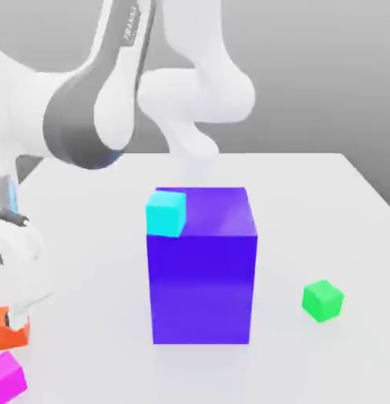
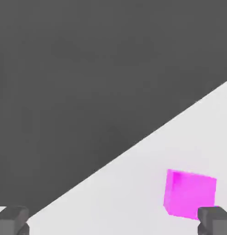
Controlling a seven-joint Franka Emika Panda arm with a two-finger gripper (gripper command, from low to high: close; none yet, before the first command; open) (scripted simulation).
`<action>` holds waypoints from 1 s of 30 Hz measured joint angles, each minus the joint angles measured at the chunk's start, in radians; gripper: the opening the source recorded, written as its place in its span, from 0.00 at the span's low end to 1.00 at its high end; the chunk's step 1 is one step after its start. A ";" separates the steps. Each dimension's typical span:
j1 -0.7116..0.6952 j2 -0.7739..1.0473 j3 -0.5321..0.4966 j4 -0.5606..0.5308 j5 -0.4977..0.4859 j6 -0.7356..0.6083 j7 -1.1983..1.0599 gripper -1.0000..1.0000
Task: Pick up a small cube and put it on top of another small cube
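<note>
My fingers (image 2: 213,221) stand wide apart. The pink cube (image 2: 190,194) lies near the table's (image 2: 110,202) edge, neither lifted nor stacked on the green cube (image 1: 323,301).

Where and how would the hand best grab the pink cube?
Probably from straight above, with one finger on each of two opposite upright sides of the magenta cube. It is a small block with flat faces and no handle, resting on the table, and the orange cube sits close beside it, so coming in low from there looks awkward.
</note>
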 joint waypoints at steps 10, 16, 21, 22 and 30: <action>-0.086 0.280 0.039 0.044 0.079 0.144 -0.035 0.00; -0.081 0.258 0.032 0.038 0.069 0.127 -0.028 0.00; -0.060 0.135 -0.011 0.009 0.029 0.032 0.010 0.00; -0.047 0.126 0.000 0.002 0.033 0.026 0.016 0.00; 0.115 0.062 0.169 -0.074 0.085 0.006 0.067 0.00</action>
